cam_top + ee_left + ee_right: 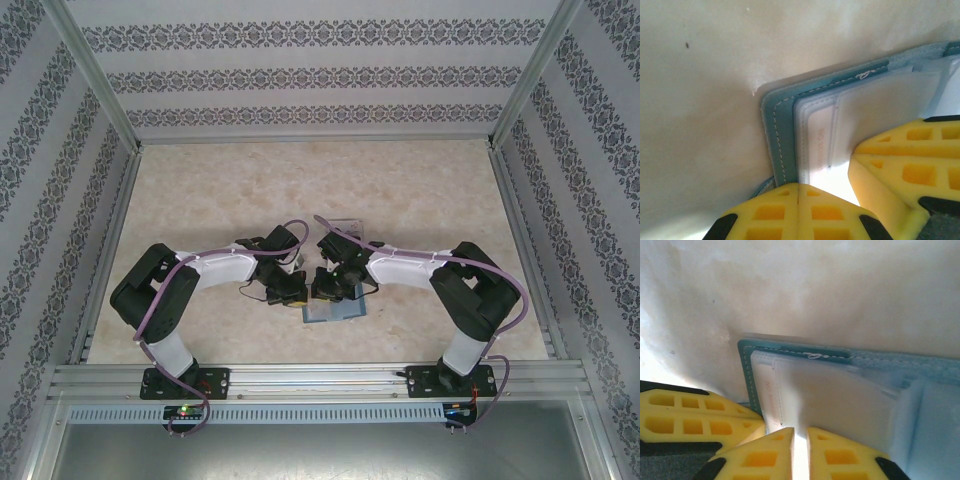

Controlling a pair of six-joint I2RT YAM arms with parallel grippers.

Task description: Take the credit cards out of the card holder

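The card holder (pixel 340 311) lies open on the table between both arms, a teal stitched border (pixel 775 125) round a pale inside. A whitish credit card (pixel 822 142) with faint reddish print sits tucked in its end pocket, also in the right wrist view (pixel 767 390). My left gripper (pixel 798 199) is shut, tips together at the holder's stitched edge (pixel 288 290). My right gripper (pixel 800 445) rests over the pale pocket with its jaws a narrow slit apart, only bright pocket surface between them (pixel 325 290). Each wrist view also catches the other gripper's yellow fingers (pixel 900 170) (pixel 690 420).
A clear flat tray (pixel 347 227) lies just behind the right gripper. Pale marble-look table (pixel 250 190) stretches to the back and sides, bounded by patterned walls and a metal rail (pixel 320 378) at the near edge.
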